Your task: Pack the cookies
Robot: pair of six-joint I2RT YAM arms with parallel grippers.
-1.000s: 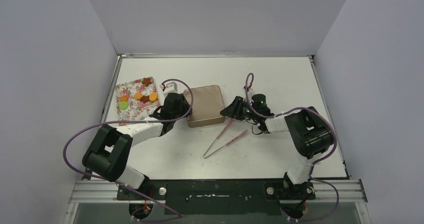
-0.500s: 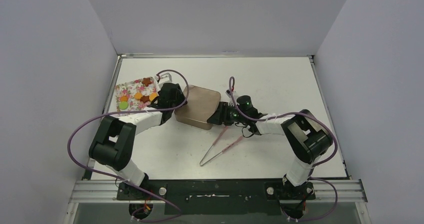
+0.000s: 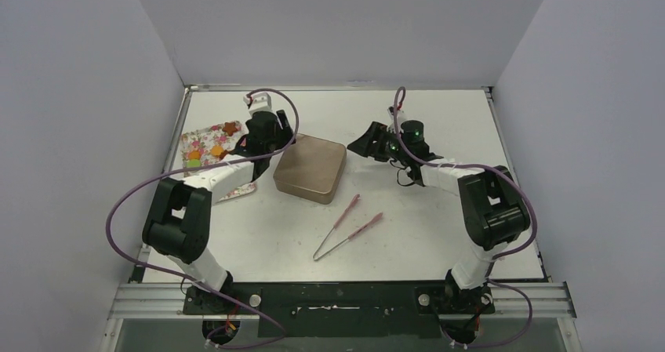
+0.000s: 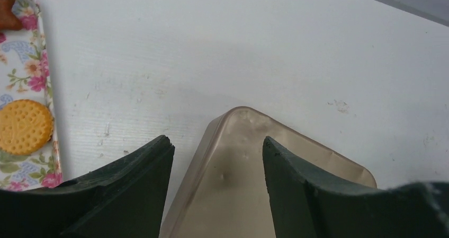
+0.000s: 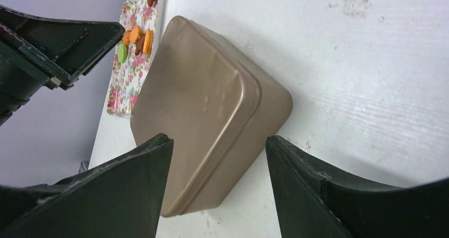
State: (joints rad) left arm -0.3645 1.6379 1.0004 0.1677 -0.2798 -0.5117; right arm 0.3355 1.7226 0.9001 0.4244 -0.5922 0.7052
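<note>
No legible text, label, brand, number or sign in any view

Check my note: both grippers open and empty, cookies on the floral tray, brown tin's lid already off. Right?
No: the right wrist view shows the tin with its lid on. The left gripper and right gripper are open and empty; cookies lie on the floral tray.

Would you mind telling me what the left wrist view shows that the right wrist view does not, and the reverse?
Only the left wrist view shows the dotted face of the round orange cookie. Only the right wrist view shows the green cookie, most of the lid of the tin and the open right gripper. Both show the tin, the flowered tray, the open left gripper and the white table.
</note>
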